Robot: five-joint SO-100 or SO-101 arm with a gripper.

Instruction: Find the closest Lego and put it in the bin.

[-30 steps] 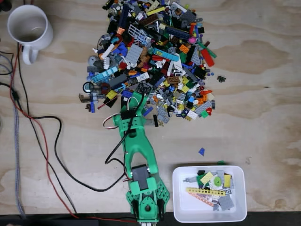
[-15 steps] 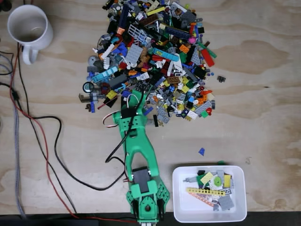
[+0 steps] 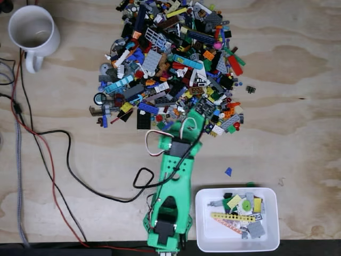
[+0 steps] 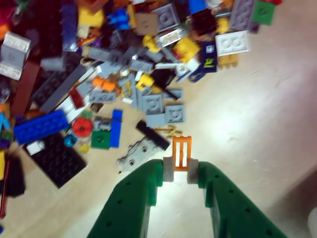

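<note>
Wrist view: the green hand (image 4: 180,171) comes in from the bottom edge, its two fingers closed narrowly on a small orange grille piece (image 4: 182,152).
Orange piece: it stands between the grey pads (image 4: 168,170), its upper end sticking out past the fingertips, just off the near edge of the pile (image 4: 114,64).
Pile: mixed Lego in grey, black, blue, yellow and red, spread over the upper left of the wrist view; a blue brick (image 4: 40,126) and a black plate (image 4: 58,159) lie at its left side.
Fixed view: the green arm (image 3: 173,186) reaches up from the bottom edge and leans right, its tip at the lower right rim of the pile (image 3: 170,58).
Bin: the white bin (image 3: 203,237) sits at the bottom right, just beside the arm's base, with several pieces in it.
Table: plywood (image 3: 298,106); a white mug (image 3: 33,32) stands at top left, cables (image 3: 58,160) run down the left side, and a lone blue piece (image 3: 228,171) lies above the bin.
</note>
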